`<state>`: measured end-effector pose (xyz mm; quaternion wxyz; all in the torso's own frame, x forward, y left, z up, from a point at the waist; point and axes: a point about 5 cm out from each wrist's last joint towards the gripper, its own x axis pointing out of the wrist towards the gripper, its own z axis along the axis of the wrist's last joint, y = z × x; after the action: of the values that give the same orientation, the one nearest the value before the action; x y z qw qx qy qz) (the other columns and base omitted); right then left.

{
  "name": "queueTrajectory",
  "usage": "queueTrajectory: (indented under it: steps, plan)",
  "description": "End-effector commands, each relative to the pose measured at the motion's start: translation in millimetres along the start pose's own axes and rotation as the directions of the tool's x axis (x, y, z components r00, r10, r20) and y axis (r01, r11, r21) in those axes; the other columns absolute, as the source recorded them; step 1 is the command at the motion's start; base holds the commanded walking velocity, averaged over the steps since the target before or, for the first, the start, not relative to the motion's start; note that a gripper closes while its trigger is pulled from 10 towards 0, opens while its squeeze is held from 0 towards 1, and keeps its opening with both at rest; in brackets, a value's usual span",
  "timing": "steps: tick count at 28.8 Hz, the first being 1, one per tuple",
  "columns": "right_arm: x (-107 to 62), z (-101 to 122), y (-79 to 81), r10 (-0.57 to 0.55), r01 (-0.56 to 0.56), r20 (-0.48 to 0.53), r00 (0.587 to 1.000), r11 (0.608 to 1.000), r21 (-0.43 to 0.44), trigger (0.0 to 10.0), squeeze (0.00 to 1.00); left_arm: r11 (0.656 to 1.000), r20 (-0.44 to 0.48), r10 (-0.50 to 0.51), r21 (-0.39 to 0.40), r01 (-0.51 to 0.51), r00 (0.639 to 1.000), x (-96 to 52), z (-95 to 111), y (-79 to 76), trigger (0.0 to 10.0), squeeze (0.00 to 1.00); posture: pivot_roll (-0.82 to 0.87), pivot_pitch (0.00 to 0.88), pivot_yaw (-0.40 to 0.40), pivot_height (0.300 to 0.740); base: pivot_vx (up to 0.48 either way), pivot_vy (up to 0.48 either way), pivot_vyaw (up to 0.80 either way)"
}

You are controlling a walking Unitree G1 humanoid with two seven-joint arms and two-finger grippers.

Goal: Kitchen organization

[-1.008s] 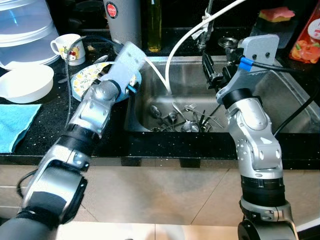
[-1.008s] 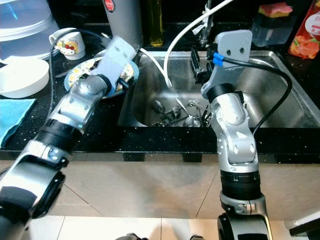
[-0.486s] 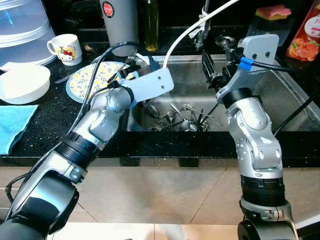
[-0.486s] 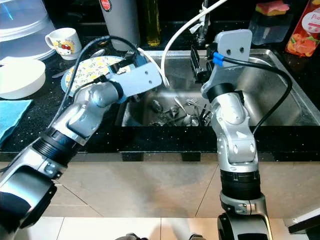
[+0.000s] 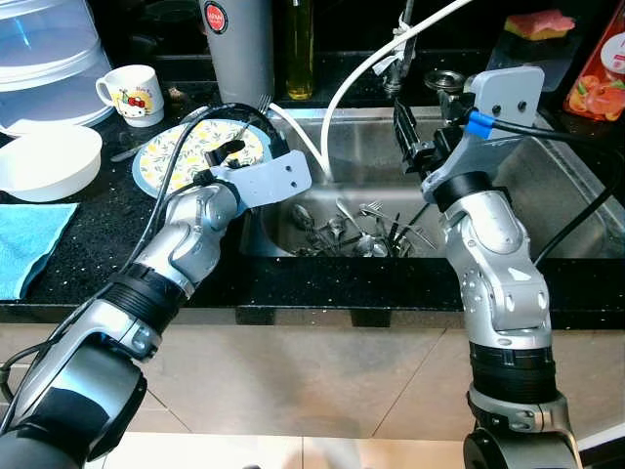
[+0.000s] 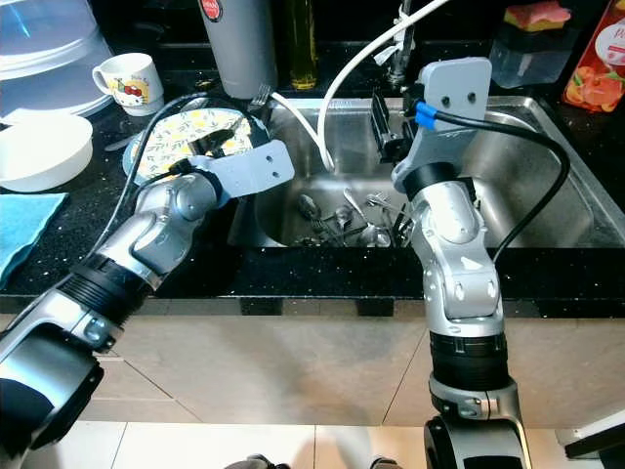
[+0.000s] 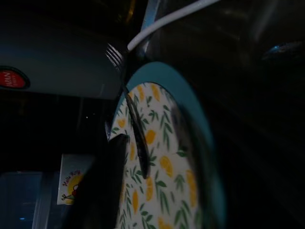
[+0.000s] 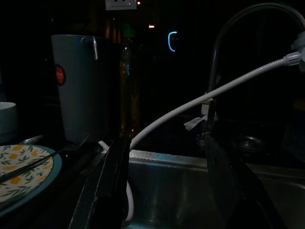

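Left tool (image 5: 227,151) rests over the lemon-patterned plate (image 5: 161,156), beside the sink (image 5: 557,186); its fingers are open around a fork (image 7: 136,129) on that plate, not gripping it. Right tool (image 5: 408,132) hangs above the sink with fingers (image 8: 112,186) well spread, holding nothing, likely waiting clear of the white hose (image 5: 361,73). Cutlery (image 5: 356,230) lies heaped in the sink. Left wrist view shows the fork's tines projecting past the plate rim toward the grey canister (image 5: 239,39). Head views show the mug (image 5: 127,91) beyond the plate on the worktop (image 5: 88,234).
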<state>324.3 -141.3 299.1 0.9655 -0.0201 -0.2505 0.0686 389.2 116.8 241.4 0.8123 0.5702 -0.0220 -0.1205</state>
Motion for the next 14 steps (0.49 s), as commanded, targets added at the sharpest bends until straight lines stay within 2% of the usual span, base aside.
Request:
queueTrajectory:
  steps: [1, 14]
  plan:
    - [-1.3, 0.4, 2.6, 0.01, -0.01, 0.005, 1.0, 1.0, 0.003, 10.0, 0.0, 1.0, -0.026, 0.016, 0.026, -0.015, 1.0, -0.5, -7.4, 0.7, 0.0, 0.0, 0.08, 0.076, 0.052, 0.74, 0.0, 0.0, 0.0]
    - [0.1, 1.2, 4.4, 0.018, -0.018, 0.013, 1.0, 1.0, 0.004, 10.0, 0.0, 0.998, 0.005, 0.036, 0.053, -0.036, 0.999, -0.6, -3.1, 0.8, 0.0, 0.0, 0.09, 0.061, 0.053, 0.74, 0.0, 0.0, 0.0]
